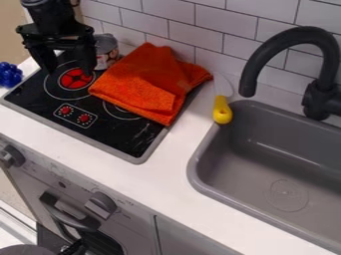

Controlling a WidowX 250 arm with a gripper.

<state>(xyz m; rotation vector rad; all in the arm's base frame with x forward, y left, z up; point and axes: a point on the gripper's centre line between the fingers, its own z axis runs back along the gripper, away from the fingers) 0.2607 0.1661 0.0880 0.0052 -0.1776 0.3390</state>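
At the upper left, the black gripper hangs over the back left of the black stove top, by the red-centred burner. Its two fingers stand wide apart with nothing between them. Just right of it is a can with a printed label, partly behind an orange cloth. The cloth lies crumpled over the stove's back right part and covers some of a burner. A blue, bumpy object sits left of the stove at the view's edge.
A yellow-handled utensil with a pale head lies between cloth and sink. The grey sink takes up the right, with a tall black faucet behind it. A tiled wall bounds the back. Oven knobs jut out at the front.
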